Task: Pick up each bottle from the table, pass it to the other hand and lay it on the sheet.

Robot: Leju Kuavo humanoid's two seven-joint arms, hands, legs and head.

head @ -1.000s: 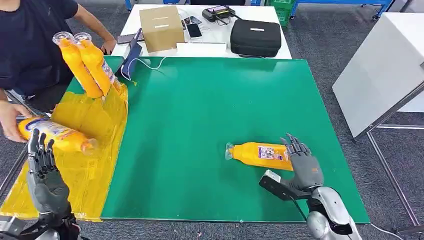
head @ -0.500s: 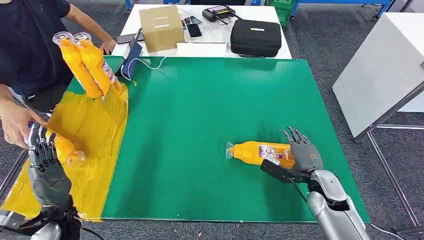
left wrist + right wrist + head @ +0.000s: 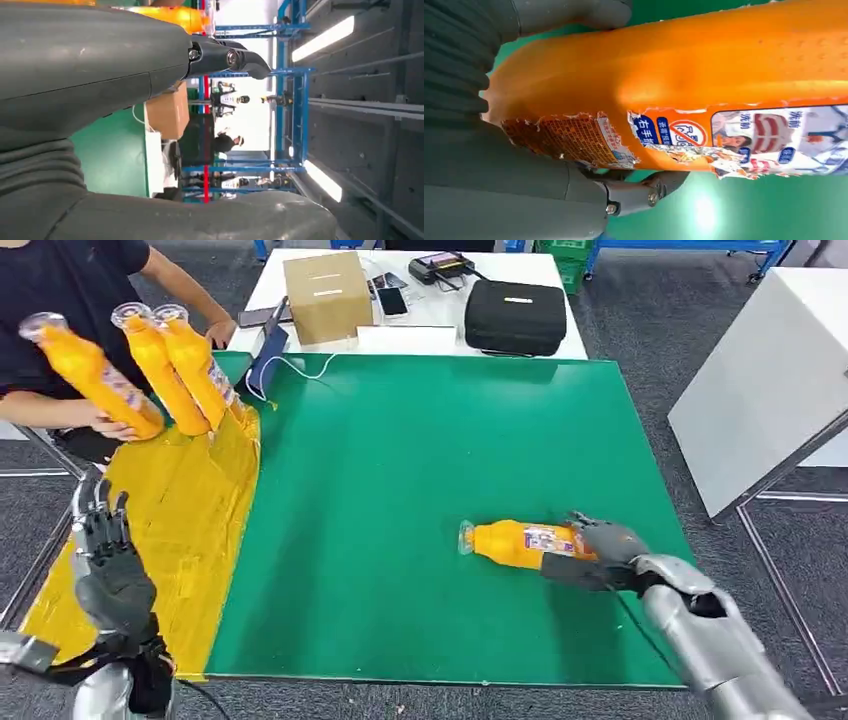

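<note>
An orange bottle (image 3: 518, 543) (image 3: 704, 70) lies on its side on the green table (image 3: 400, 460), cap pointing left. My right hand (image 3: 598, 554) (image 3: 499, 180) grips its base end, with the thumb on one side and a finger (image 3: 644, 189) on the other. My left hand (image 3: 108, 575) (image 3: 100, 75) stands open over the near left part of the yellow sheet (image 3: 190, 530), fingers up and holding nothing. Two more orange bottles (image 3: 175, 370) stand at the sheet's far end. A person holds a third bottle (image 3: 88, 375) beside them.
The person (image 3: 60, 300) sits at the table's far left corner. A white table behind carries a cardboard box (image 3: 324, 295), a black case (image 3: 512, 315) and phones. A blue device with a white cable (image 3: 262, 358) sits at the green table's far left edge. A white panel (image 3: 770, 370) stands to the right.
My right hand has closed around the lying bottle's base. The person lifted the bottle off the sheet near my left hand and now holds it beside the two standing ones.
</note>
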